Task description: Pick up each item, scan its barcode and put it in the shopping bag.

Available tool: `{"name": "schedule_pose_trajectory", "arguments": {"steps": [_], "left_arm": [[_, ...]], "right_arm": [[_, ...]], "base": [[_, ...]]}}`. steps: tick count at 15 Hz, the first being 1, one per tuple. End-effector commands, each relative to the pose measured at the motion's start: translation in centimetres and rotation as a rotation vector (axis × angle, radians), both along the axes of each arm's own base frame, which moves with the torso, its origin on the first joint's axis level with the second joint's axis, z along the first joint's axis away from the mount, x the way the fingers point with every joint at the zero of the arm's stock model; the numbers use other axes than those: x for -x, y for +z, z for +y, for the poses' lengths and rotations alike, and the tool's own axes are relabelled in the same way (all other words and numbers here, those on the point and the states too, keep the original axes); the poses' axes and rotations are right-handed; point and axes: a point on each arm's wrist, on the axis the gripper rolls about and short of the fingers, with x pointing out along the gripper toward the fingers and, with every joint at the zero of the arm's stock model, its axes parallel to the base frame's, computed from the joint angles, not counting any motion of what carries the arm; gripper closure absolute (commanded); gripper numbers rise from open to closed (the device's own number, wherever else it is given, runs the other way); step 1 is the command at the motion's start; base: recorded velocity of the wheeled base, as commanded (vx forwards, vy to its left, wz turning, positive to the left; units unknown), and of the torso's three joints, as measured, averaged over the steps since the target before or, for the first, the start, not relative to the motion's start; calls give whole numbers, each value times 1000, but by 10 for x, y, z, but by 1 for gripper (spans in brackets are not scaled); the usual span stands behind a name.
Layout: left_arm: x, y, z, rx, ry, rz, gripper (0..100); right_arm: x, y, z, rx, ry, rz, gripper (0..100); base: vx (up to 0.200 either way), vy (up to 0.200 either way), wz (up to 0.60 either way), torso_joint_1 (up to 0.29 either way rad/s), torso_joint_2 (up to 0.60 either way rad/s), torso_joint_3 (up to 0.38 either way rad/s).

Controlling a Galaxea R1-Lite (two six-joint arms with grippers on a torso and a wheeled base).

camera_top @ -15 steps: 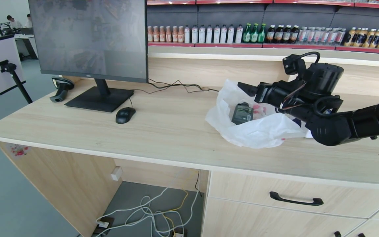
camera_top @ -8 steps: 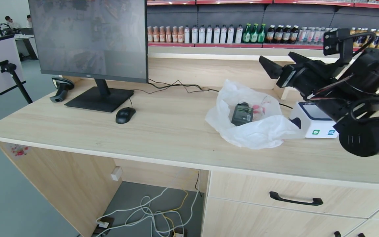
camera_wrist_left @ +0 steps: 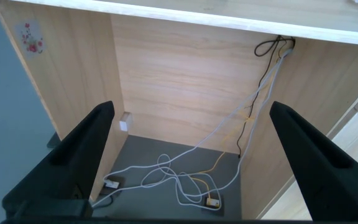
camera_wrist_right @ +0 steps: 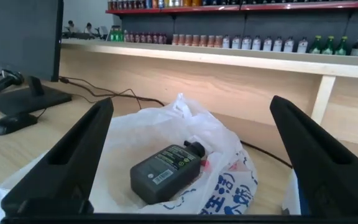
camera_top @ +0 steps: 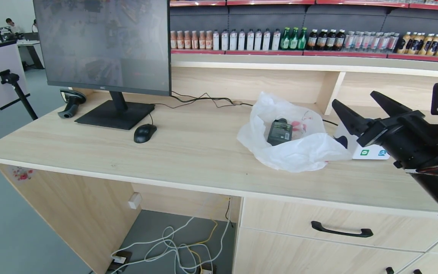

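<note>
My left gripper (camera_wrist_left: 191, 112) faces the recess under the bench (camera_top: 188, 148), jaws apart, empty. My right gripper (camera_top: 352, 97) is above the bench, jaws apart, empty, near the shopping bag (camera_top: 291, 156). The bag lies open. One dark bottle (camera_top: 280, 131) lies flat inside it.

shopping bag (camera_top: 295, 154): white, red print | bottle (camera_top: 280, 131): dark grey | counter (camera_top: 188, 150): pale woodgrain

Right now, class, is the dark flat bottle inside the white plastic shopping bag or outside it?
Inside. The dark flat bottle lies on its side within the white plastic shopping bag, whose crumpled walls rise around it.
</note>
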Motion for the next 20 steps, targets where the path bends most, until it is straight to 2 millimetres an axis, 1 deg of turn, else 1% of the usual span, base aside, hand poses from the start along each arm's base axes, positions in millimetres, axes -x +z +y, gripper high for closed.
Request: {"name": "schedule_pose_trajectory", "arguments": {"steps": [1, 3, 4, 8, 9, 11, 15, 20], "left_arm": [[0, 0, 0, 0, 0, -1, 0], [0, 0, 0, 2, 0, -1, 0], [0, 0, 0, 2, 0, -1, 0], [0, 0, 0, 5, 0, -1, 0], [0, 0, 0, 5, 0, -1, 0], [0, 0, 0, 3, 0, -1, 0], [0, 0, 0, 3, 0, -1, 0], [0, 0, 0, 5, 0, -1, 0]], "right_arm": [[5, 3, -8, -2, -27, -9, 0], [3, 4, -6, -4, -18, -13, 0], [5, 1, -2, -1, -1, -5, 0], [5, 1, -1, 0, -2, -3, 0], [6, 2, -2, 3, -4, -9, 0], [8, 7, 1, 15, 2, -35, 0], [21, -2, 9, 78, 24, -18, 0], [29, 0, 5, 77, 16, -25, 0]], "base": [[0, 0, 0, 0, 0, 0], [0, 0, -600, 2, 0, 0], [0, 0, -600, 2, 2, 2], [0, 0, -600, 1, 0, 4], [0, -200, -600, 2, 2, 2], [0, -200, 0, 0, 7, 2], [0, -200, 0, 4, 1, 5], [0, -200, 0, 2, 4, 2]]}}
